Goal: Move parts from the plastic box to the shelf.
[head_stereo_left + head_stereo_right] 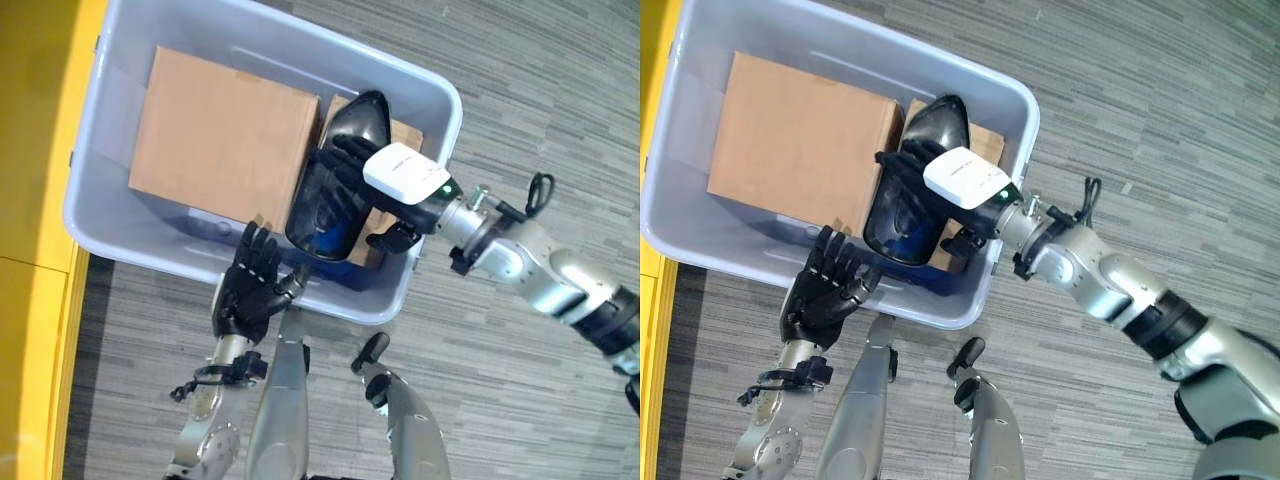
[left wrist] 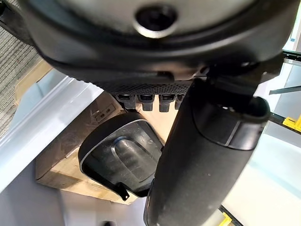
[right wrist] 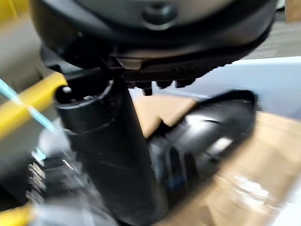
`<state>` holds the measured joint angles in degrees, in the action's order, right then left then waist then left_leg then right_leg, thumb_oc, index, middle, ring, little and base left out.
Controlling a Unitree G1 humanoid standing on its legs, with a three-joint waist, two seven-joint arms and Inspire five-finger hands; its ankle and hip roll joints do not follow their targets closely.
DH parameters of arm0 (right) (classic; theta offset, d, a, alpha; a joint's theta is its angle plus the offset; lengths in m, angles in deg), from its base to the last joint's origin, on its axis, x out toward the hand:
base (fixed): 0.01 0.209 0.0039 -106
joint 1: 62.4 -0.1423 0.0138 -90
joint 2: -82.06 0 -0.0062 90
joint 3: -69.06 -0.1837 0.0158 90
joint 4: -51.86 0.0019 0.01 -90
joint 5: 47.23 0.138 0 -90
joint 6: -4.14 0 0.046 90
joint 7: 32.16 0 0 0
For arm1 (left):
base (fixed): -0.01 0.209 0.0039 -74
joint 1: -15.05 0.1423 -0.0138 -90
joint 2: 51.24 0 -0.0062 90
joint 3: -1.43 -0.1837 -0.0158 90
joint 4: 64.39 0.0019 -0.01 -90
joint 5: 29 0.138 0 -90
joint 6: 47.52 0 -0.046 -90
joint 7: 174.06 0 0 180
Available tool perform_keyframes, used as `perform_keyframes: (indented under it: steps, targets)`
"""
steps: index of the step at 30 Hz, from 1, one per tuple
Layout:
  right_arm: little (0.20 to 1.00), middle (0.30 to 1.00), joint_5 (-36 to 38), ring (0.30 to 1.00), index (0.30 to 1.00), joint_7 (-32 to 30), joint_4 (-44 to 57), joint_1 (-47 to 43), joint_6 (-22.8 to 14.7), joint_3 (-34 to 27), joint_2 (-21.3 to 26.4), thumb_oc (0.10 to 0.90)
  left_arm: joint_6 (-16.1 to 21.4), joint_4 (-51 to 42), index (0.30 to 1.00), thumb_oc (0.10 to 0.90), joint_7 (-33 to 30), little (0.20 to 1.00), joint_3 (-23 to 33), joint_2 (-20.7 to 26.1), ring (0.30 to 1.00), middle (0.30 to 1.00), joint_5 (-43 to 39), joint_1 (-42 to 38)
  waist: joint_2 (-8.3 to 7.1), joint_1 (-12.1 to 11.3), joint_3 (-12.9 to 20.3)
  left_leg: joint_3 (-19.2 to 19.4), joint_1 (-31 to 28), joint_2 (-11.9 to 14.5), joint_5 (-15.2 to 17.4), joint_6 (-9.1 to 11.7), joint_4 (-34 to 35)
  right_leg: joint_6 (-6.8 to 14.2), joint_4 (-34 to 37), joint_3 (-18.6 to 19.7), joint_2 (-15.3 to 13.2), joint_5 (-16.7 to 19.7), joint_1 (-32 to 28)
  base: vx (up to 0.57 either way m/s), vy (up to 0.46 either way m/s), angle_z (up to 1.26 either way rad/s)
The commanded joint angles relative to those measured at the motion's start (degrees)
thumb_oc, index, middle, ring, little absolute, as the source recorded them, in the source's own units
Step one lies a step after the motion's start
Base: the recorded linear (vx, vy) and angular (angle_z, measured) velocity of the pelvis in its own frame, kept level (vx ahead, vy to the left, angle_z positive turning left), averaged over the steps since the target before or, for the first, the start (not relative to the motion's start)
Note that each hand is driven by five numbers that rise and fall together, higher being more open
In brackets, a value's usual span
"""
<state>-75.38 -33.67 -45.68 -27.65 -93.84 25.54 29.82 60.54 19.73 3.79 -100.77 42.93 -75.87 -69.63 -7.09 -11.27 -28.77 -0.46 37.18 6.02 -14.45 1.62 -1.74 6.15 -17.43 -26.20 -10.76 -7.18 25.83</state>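
The right hand (image 1: 350, 165) reaches into the plastic box (image 1: 440, 100), fingers open over a black part (image 1: 330, 205). The left hand (image 1: 250, 285) hovers open beside it.

The left hand (image 1: 248, 283) comes up from below with its palm facing the camera and its fingers (image 1: 262, 248) straight and spread. The right arm reaches in from the right side, bent at the elbow. The right hand (image 1: 352, 168) has extended fingers, not closed in a grasp.
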Motion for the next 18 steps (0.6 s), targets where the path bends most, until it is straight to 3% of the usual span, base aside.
perform_keyframes:
  steps: [1, 4, 5, 10, 18]
  targets:
    - [1.000, 1.000, -2.02, 1.000, 1.000, -3.04, 5.36, -7.59, -1.60, -0.67, 4.08, 0.900, -1.48, 7.59, 1.000, 0.900, -3.29, 1.000, 4.34, 4.01, 1.000, 1.000, -0.23, 1.77, -0.91, -0.04, -1.02, 2.99, -4.06, 2.21, 5.08, 3.28, -0.54, 3.25, 13.03, 1.60, -1.06, 12.03, -5.57, 0.00, 0.000, 0.00]
    - [1.000, 1.000, -5.12, 1.000, 1.000, -3.33, 3.69, -8.52, -1.27, 0.93, 4.63, 0.900, -1.46, 7.81, 1.000, 0.900, -3.36, 1.000, 4.18, 4.01, 1.000, 1.000, -0.08, 1.65, -0.74, -0.01, -1.02, 2.94, -3.50, 2.11, 5.05, 3.29, -0.53, 3.22, 12.90, 1.69, -0.95, 12.06, -4.92, 0.00, 0.000, 0.00]
    - [1.000, 1.000, -11.05, 1.000, 1.000, -3.87, 1.28, -11.09, -0.85, 4.05, 5.79, 0.900, -1.26, 7.63, 1.000, 0.900, -3.39, 1.000, 4.04, 4.30, 1.000, 1.000, -0.05, 1.69, -0.48, -0.03, -1.02, 2.83, -2.78, 2.04, 5.03, 3.32, -0.44, 3.29, 12.77, 1.69, -0.98, 12.11, -3.99, 0.00, 0.000, 0.00]
    - [1.000, 1.000, -16.29, 1.000, 1.000, -4.34, -2.74, -14.01, -0.16, 7.93, 5.97, 0.900, -0.94, 7.70, 1.000, 0.900, -3.56, 1.000, 4.07, 4.24, 1.000, 1.000, 0.18, 1.13, 0.16, 0.11, -1.02, 2.85, -1.32, 1.83, 5.06, 3.41, -0.75, 3.36, 12.41, 1.78, -1.02, 12.20, -2.52, 0.00, 0.000, 0.00]
    - [1.000, 1.000, -20.13, 1.000, 1.000, -5.28, -6.08, -13.90, 0.69, 8.70, 4.01, 0.900, -0.53, 8.32, 1.000, 0.900, -3.72, 1.000, 3.16, 3.77, 1.000, 1.000, 0.29, 0.09, 1.03, 0.25, -1.02, 2.63, 1.04, 1.46, 5.12, 3.34, -1.34, 3.33, 11.98, 1.78, -1.00, 12.02, -0.43, 0.00, 0.000, 0.00]
